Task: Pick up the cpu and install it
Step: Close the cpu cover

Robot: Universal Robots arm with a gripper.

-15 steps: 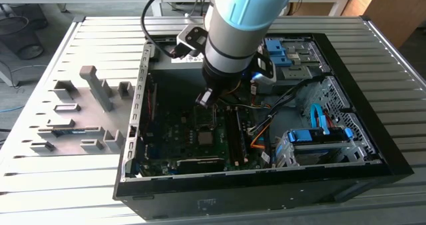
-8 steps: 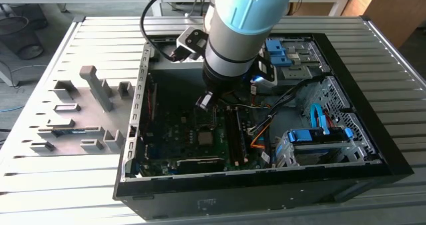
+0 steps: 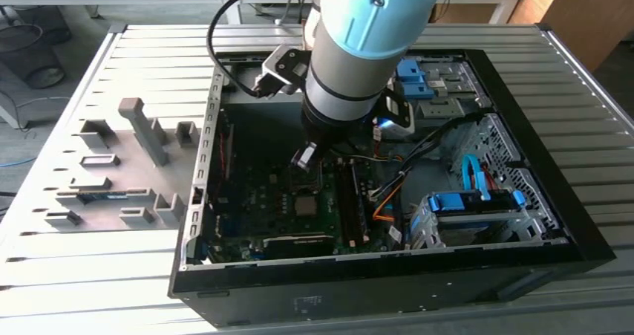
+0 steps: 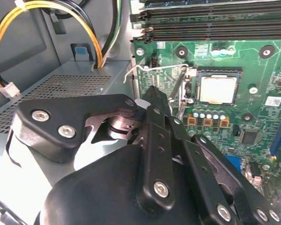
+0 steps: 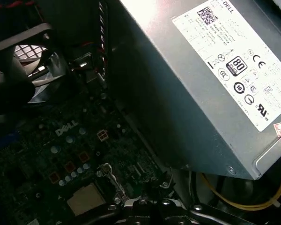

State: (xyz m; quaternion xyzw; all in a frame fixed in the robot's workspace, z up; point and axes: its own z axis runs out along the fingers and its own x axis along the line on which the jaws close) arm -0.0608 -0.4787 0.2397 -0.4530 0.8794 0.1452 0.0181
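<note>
The ribbed metal table [image 3: 119, 275] carries an open black case [image 3: 554, 223], its green board [image 3: 267, 209] lying flat inside; at the table's edge on the exterior view's left, a pale grey fixture [image 3: 129, 168] of slots and upright blocks holds a thin memory stick [image 3: 104, 196]. The arm [image 3: 361, 45], a smooth pale-blue and silver cylinder, reaches down into the middle of the case; the boxy grey power supply [image 5: 201, 79], with a perforated mesh face and a white label, sits along the board's edge, yellow and black wires [image 4: 47, 7] looping from it. The gripper [image 4: 152, 101] of matte black linked plates with shiny screws hangs above the board, beside the socket [image 4: 218, 89]; its fingers taper to one tip, jaws closed together, nothing between them. The cpu [image 4: 218, 89], a flat square with a pale silvery top, lies seated in the socket's black frame, the thin wire lever [image 4: 178, 86] standing raised beside it.
</note>
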